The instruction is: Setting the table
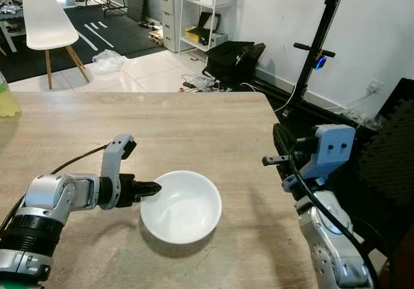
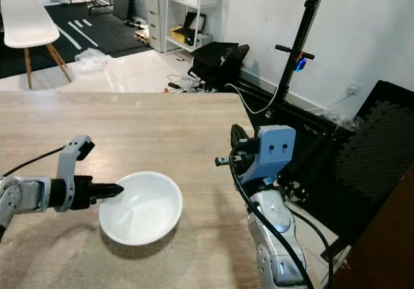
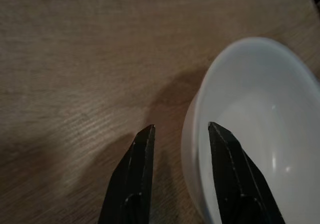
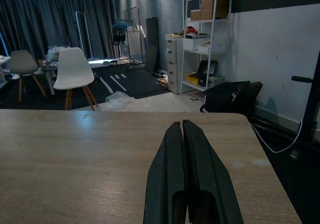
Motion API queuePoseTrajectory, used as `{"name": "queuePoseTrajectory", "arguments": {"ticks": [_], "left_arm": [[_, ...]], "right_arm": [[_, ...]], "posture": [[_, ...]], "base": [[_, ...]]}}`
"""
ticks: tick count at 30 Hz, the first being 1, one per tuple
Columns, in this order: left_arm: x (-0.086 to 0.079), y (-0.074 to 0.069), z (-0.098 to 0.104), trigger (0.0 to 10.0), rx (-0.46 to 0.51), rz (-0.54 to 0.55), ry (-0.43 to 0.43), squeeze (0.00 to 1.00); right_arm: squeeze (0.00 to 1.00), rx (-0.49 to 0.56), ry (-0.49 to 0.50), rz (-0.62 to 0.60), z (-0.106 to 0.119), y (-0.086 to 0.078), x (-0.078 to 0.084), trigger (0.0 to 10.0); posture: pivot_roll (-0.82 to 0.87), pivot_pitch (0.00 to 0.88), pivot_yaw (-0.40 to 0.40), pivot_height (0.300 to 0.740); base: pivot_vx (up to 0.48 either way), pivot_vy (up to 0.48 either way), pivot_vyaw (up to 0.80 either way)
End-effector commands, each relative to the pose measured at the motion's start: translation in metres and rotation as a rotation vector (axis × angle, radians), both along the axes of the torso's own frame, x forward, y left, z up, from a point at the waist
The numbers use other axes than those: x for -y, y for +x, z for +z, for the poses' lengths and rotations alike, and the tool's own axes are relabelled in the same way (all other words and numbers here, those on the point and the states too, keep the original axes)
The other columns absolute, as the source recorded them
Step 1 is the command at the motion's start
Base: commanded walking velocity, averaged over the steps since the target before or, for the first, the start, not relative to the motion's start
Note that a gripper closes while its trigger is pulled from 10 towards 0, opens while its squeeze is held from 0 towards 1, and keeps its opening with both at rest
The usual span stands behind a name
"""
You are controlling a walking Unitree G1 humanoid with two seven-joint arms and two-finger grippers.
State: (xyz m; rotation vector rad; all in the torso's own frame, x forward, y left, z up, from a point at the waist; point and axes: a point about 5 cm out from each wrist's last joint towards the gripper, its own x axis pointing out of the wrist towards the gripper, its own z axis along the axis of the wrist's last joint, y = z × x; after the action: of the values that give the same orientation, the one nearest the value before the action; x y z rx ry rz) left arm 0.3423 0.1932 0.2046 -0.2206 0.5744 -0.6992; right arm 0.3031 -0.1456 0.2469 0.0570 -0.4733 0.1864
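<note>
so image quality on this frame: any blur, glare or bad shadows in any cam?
Left eye view: sharp, even light; the white bowl casts a soft shadow on the table. Left wrist view: dim and soft, left gripper fingers straddling the bowl's rim, small highlights inside. Right wrist view: the shut right gripper reads clearly, background darker.

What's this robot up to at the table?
It's setting the table and is busy with a white bowl on the wooden table. Its left gripper is open at the bowl's near rim, one finger inside and the other outside, so the rim sits between them, not yet pinched. The right gripper is shut and held idle above the table's right side, holding nothing. The bowl is empty.
</note>
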Motion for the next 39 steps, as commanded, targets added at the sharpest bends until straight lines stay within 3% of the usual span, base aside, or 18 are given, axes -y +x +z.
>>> {"name": "queuePoseTrajectory", "arguments": {"ticks": [1, 2, 3, 4, 7, 9, 10, 12, 14, 16, 22, 29, 39], "left_arm": [[-0.004, -0.002, 0.016, 10.0, 0.058, -0.012, -0.038, 0.0], [-0.004, -0.002, 0.016, 10.0, 0.058, -0.012, -0.038, 0.0], [-0.009, -0.004, 0.037, 10.0, 0.14, -0.034, -0.043, 0.0], [-0.011, -0.006, 0.043, 10.0, 0.164, -0.044, -0.036, 0.0], [-0.028, -0.022, 0.06, 10.0, 0.282, -0.08, 0.062, 0.0], [-0.032, -0.027, 0.064, 10.0, 0.31, -0.09, 0.083, 0.0], [-0.039, -0.034, 0.072, 10.0, 0.474, -0.077, 0.223, 0.0], [-0.04, -0.035, 0.075, 10.0, 0.527, -0.037, 0.254, 0.0], [-0.036, -0.032, 0.082, 10.0, 0.639, 0.055, 0.234, 0.0], [-0.021, -0.029, 0.084, 10.0, 0.711, 0.176, 0.111, 0.0], [-0.009, -0.032, 0.074, 10.0, 0.729, 0.348, -0.026, 0.0], [-0.006, -0.031, 0.064, 10.0, 0.72, 0.384, -0.004, 0.0], [-0.006, -0.027, 0.067, 10.0, 0.721, 0.443, -0.025, 0.0]], "right_arm": [[0.0, 0.004, 0.001, 0.004, 0.0, -0.001, 0.0, 10.0], [0.0, 0.004, 0.001, 0.004, 0.0, -0.001, 0.0, 10.0], [0.0, 0.003, 0.001, 0.003, 0.0, -0.002, 0.0, 10.0], [0.0, 0.003, 0.001, 0.002, 0.0, -0.002, 0.0, 10.0], [0.0, 0.008, 0.002, -0.005, 0.0, -0.005, 0.0, 10.0], [0.0, 0.008, 0.003, -0.008, 0.001, -0.006, 0.0, 10.0], [0.0, 0.002, 0.0, -0.021, 0.0, -0.008, 0.002, 10.0], [0.0, 0.001, -0.008, -0.027, -0.001, -0.009, 0.002, 10.0], [0.0, -0.004, -0.013, -0.024, -0.003, -0.01, 0.001, 10.0], [0.0, -0.021, -0.01, 0.0, -0.007, -0.009, -0.005, 10.0], [0.0, -0.023, -0.004, 0.021, -0.007, -0.007, -0.011, 10.0], [0.0, -0.029, -0.01, 0.019, -0.008, -0.006, -0.008, 10.0], [0.0, -0.035, -0.009, 0.011, -0.009, -0.006, -0.007, 10.0]], "posture": [[0.04, 0.056, 0.017, 0.74], [0.04, 0.056, 0.017, 0.74], [0.04, 0.056, 0.024, 0.74], [0.04, 0.056, 0.029, 0.74], [0.03, 0.056, 0.041, 0.74], [0.03, 0.056, 0.042, 0.74], [0.05, 0.05, 0.033, 0.74], [0.06, 0.049, 0.03, 0.74], [0.06, 0.047, 0.027, 0.74], [0.07, 0.041, 0.012, 0.74], [0.06, 0.035, 0.001, 0.74], [0.06, 0.031, -0.004, 0.74], [0.06, 0.037, 0.004, 0.74]], "base": [[0.0, 0.0, 0.0], [0.0, 0.0, 0.0], [0.0, 0.0, 0.0], [0.0, 0.0, 0.0], [0.0, 0.0, 0.0], [0.0, 0.0, 0.0], [0.0, 0.0, 0.0], [0.0, 0.0, 0.0], [0.0, 0.0, 0.0], [0.0, 0.0, 0.0], [0.0, 0.0, 0.0], [0.0, 0.0, 0.0], [0.0, 0.458, 0.0]]}}
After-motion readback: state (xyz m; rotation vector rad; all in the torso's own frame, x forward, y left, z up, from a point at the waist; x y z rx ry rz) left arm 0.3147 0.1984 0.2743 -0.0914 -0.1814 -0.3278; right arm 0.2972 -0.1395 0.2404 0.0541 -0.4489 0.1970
